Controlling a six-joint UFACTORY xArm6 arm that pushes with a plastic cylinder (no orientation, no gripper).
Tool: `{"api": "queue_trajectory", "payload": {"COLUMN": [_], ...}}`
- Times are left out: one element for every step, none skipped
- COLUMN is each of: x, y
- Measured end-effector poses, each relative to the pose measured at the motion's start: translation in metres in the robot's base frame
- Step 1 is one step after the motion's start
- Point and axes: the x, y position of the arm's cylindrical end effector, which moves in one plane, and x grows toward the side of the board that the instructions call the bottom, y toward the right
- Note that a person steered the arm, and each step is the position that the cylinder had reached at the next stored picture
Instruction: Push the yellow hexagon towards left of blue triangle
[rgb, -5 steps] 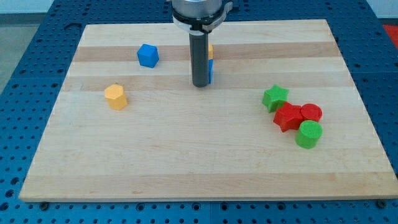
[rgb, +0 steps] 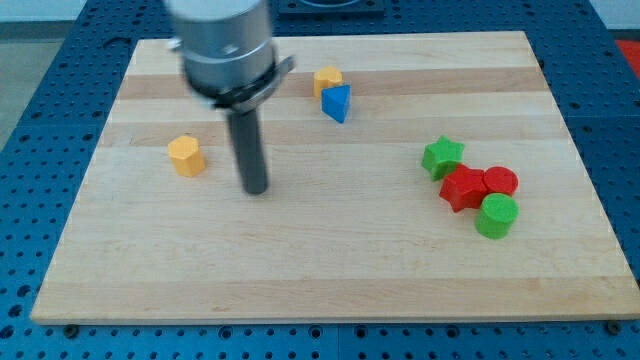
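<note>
My tip (rgb: 256, 189) is down on the pale wooden board (rgb: 330, 270), just right of and slightly nearer than the yellow hexagon block (rgb: 186, 155), not touching it. No pincer on this rig, only a bare dark rod, so nothing to open or close. The blue triangle block (rgb: 338, 102) sits far-right of the hexagon, well apart, with a small orange-yellow block (rgb: 327, 80) touching its far-left side. Risk: my tip is on the wrong side, so pushing from here sends the hexagon left, away from the triangle and toward the board edge. An off-centre push could spin it aside. Overshoot would knock the triangle or orange-yellow block. The green star (rgb: 442, 157), red blocks (rgb: 478, 186) and green cylinder (rgb: 496, 216) sit far right, out of the way.
</note>
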Motion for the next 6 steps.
{"api": "queue_trajectory", "payload": {"x": [0.003, 0.005, 0.006, -0.012, -0.074, -0.078], "y": [-0.003, -0.021, -0.066, -0.079, -0.051, -0.045]}}
